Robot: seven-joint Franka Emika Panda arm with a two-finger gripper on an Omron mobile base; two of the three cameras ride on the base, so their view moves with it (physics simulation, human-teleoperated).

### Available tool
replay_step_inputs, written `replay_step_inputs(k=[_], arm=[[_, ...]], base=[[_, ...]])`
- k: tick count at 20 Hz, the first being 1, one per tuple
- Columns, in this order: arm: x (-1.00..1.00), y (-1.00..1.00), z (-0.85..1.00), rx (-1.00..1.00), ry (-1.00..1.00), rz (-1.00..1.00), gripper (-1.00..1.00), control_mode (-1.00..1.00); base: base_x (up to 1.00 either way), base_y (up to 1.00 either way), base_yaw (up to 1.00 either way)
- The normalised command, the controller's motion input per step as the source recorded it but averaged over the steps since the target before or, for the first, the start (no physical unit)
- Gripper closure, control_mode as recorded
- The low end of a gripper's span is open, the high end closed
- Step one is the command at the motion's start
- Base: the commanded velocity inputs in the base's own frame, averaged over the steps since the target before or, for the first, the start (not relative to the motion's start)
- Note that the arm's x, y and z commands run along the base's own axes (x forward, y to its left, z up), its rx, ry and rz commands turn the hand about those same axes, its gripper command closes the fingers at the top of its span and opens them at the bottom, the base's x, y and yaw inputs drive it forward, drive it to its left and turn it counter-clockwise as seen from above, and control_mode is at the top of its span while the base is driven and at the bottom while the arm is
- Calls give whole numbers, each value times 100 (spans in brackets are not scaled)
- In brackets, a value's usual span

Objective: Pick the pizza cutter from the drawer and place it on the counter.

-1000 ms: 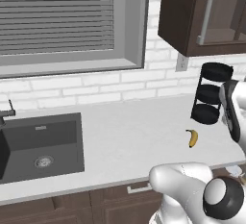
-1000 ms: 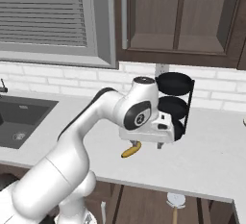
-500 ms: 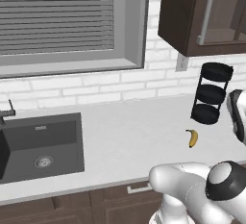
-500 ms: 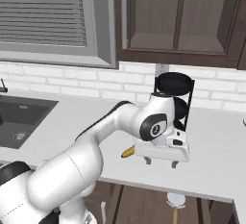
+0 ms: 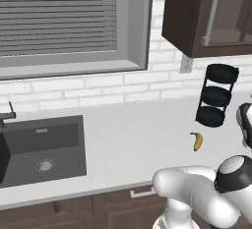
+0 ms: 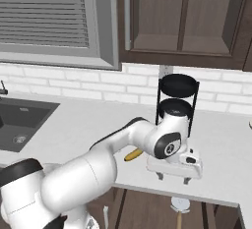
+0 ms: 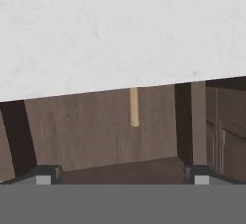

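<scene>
Reaching over the front edge of the table point(image 6: 74, 125), the white arm holds its gripper point(image 6: 172, 178) just past the rim, fingers pointing down. Seen from the right base camera, the hand sits directly in front of the black three-tier rack point(image 6: 176, 106), lower than the rack's foot and level with the table edge. Its two fingers point(image 6: 159, 176) are spread well apart with nothing between them; in the hand view the two dark tips point(image 7: 48, 174) stand near opposite bottom corners, far from each other.

The pizza cutter point(image 6: 179, 209) lies in the open drawer point(image 6: 147, 208) below the table edge, beneath the gripper and a little toward the rack's right side. Its pale round blade and light wooden handle show in the right base view. In the hand view the wooden handle point(image 7: 134, 106) appears as a slim pale stick emerging from under the table rim, against the brown drawer floor point(image 7: 96, 131). The gripper is above it and not touching.

A banana point(image 5: 197, 141) lies on the table just in front of the rack point(image 5: 215, 95), to its sink side. The dark sink point(image 5: 42, 147) is set into the table well away from the rack, below the window point(image 5: 64, 21).
</scene>
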Motion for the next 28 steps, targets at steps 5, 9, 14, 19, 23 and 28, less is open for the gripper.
replay_step_inputs(k=[5, 9, 14, 19, 23, 28], arm=[[-18, -21, -56, 0, -3, 0, -100, -100], [-17, -13, -59, 0, -7, 0, -100, -100], [-9, -14, -58, 0, -6, 0, -100, -100], [-5, -16, -53, 0, 0, 0, -100, -100], [0, -20, -35, 0, 0, 0, -100, -100], [-1, -2, -26, 0, 0, 0, -100, -100]], base=[[0, 0, 0], [0, 0, 0], [0, 0, 0], [0, 0, 0], [0, 0, 0], [0, 0, 0]])
